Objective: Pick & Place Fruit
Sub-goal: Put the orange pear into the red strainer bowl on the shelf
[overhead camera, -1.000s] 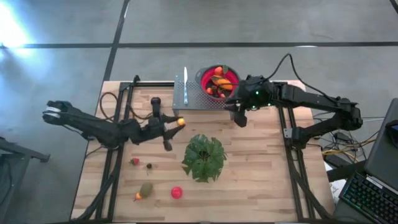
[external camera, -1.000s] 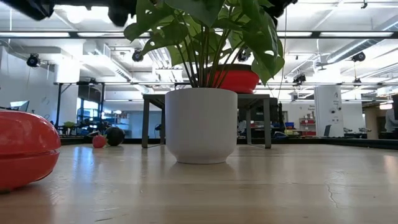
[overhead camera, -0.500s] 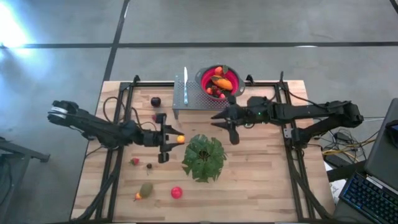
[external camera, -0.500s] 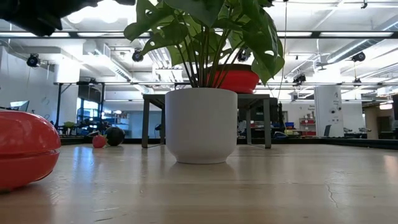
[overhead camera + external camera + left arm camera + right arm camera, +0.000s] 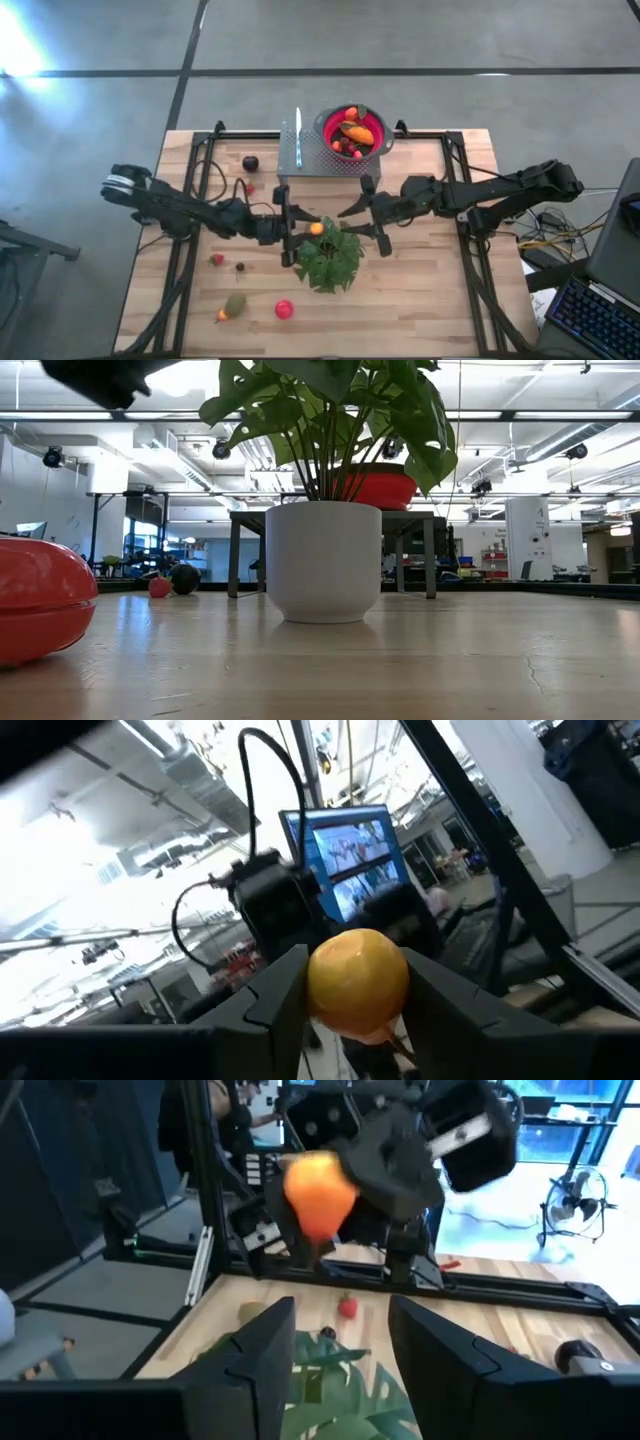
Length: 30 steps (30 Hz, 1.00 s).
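Both arms have closed in on the middle of the tabletop (image 5: 420, 290) since a second ago: the left end effector (image 5: 300, 228), which held its orange fruit (image 5: 316, 228) out over the left half of the boards, now hangs just above the far edge of the potted plant (image 5: 328, 255), and the right end effector (image 5: 365, 213) has left the red colander (image 5: 352, 130) and come down to face it across the plant's top. The left end effector is clenched on the orange fruit; its wrist view shows the round orange fruit (image 5: 358, 982) pinched between the two dark fingers (image 5: 275, 995). The right end effector is released and grasps nothing, its fingers (image 5: 255, 1355) standing apart in its wrist view, with the orange fruit (image 5: 318, 1192) and the other arm's head straight ahead beyond them and green leaves below.

The colander sits on a perforated metal stand (image 5: 315, 158) at the far edge and holds several orange and red pieces. A dark purple round fruit (image 5: 250, 163) lies on the boards left of the stand. Nearer the front left lie a small red fruit (image 5: 217, 260), a tiny dark one (image 5: 239, 266), an olive-green piece (image 5: 235, 303) and a red round fruit (image 5: 285, 309). From table height, the plant's white pot (image 5: 323, 560) stands mid-table, a large red fruit (image 5: 40, 605) looms at the left, and a small red fruit (image 5: 159, 587) touches a dark ball (image 5: 184, 579) farther back.
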Motion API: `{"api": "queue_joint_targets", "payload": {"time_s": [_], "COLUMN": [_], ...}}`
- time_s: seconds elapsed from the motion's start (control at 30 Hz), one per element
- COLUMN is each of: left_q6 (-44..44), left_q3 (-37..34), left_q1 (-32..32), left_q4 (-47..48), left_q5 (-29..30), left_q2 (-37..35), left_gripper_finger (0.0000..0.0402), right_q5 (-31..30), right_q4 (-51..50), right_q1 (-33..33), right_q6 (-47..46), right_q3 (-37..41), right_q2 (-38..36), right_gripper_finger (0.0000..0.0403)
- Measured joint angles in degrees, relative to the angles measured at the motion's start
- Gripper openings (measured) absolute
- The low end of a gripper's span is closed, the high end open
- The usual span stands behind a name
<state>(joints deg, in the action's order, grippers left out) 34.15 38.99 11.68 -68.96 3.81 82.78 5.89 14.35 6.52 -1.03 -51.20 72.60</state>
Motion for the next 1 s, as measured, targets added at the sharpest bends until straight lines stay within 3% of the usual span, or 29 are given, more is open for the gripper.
{"api": "queue_joint_targets", "payload": {"time_s": [0.33, 0.5, 1.0], "left_q6": [3.1, 3.0, 3.2], "left_q3": [10.2, 11.8, 12.5], "left_q1": [-1.4, -2.1, -2.7], "left_q4": [6.7, 8.0, 7.6], "left_q5": [0.0, 0.0, -0.2], "left_q2": [5.9, 7.1, 7.2], "left_gripper_finger": [0.0147, 0.0147, 0.0147], "right_q5": [0.0, 0.1, 0.0], "right_q4": [0.0, -0.3, 1.2], "right_q1": [0.1, 1.0, 1.5], "right_q6": [1.0, 1.3, 3.0], "right_q3": [0.0, 0.0, 0.0], "right_q2": [0.0, 0.0, 0.0], "right_gripper_finger": [0.0179, 0.0179, 0.0097]}}
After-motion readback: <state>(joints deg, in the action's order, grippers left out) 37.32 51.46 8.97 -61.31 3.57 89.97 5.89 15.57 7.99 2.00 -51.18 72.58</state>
